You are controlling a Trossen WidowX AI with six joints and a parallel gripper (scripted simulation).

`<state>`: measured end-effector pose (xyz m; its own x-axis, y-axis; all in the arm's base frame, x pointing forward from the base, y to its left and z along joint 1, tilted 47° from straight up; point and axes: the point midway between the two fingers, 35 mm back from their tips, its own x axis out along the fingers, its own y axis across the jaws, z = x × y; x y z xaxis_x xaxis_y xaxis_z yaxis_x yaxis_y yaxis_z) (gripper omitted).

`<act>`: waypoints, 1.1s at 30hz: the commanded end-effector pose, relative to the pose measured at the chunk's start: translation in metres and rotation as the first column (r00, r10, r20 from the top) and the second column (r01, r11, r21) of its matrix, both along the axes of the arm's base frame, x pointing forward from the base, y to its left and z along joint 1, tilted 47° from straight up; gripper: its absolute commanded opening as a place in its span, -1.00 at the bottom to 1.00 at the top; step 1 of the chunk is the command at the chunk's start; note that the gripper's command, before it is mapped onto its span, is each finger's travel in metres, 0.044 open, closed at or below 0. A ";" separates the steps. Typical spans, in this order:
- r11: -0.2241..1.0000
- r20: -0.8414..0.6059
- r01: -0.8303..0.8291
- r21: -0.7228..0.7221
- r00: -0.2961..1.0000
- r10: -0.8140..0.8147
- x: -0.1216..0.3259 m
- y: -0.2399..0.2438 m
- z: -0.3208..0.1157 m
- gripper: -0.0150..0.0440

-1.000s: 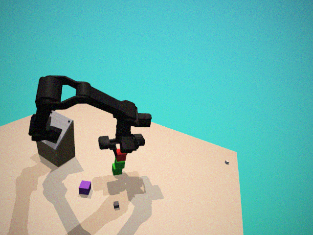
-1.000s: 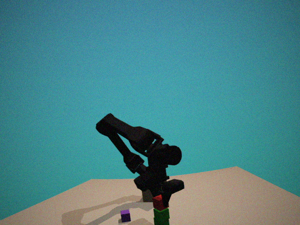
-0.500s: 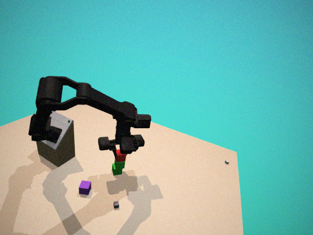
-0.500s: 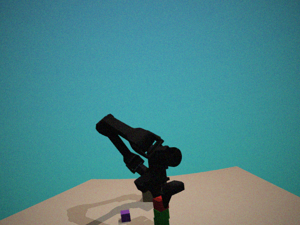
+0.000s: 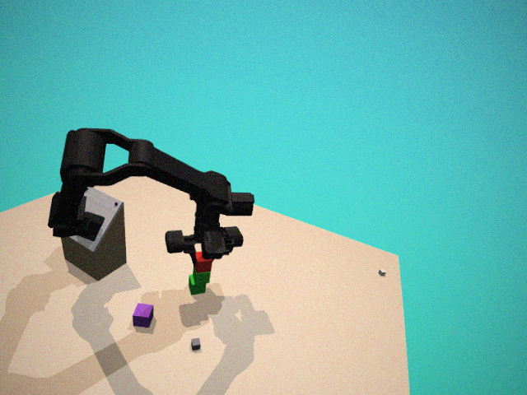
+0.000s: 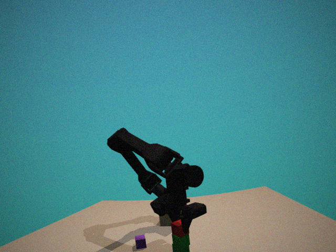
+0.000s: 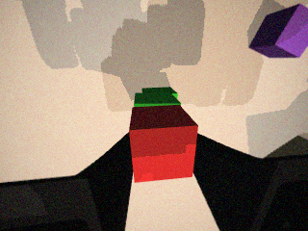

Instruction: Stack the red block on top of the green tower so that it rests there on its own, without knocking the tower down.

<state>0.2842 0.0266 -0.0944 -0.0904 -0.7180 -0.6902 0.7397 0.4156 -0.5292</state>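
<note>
Red block gripped at the top of the green tower

Your pincer is closed on the red block, a finger on either side. You have that block directly above the green tower, with no visible gap in the top or exterior view; whether they actually touch, you cannot tell. It does not yet rest there on its own.

The tower stands, its lower green piece jutting out towards eight o'clock in your top view. From the tower in that view, you'll find the purple block at eight o'clock, a small grey cube at six, and a tiny pale object well away at three, near the edge of the worktop. Your arm's boxy pedestal sits at ten o'clock. In your wrist view, the green shows at twelve o'clock from the red block, and the purple between one and two.
</note>
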 end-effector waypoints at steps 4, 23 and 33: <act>1.000 -0.001 -0.004 -0.002 1.000 0.004 0.001 0.001 0.002 -0.49; 1.000 -0.001 -0.002 0.000 1.000 0.002 0.000 0.000 0.000 1.00; 1.000 -0.001 -0.002 0.000 1.000 0.002 0.000 0.000 0.000 1.00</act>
<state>0.2843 0.0273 -0.0937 -0.0895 -0.7186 -0.6897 0.7382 0.4170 -0.5303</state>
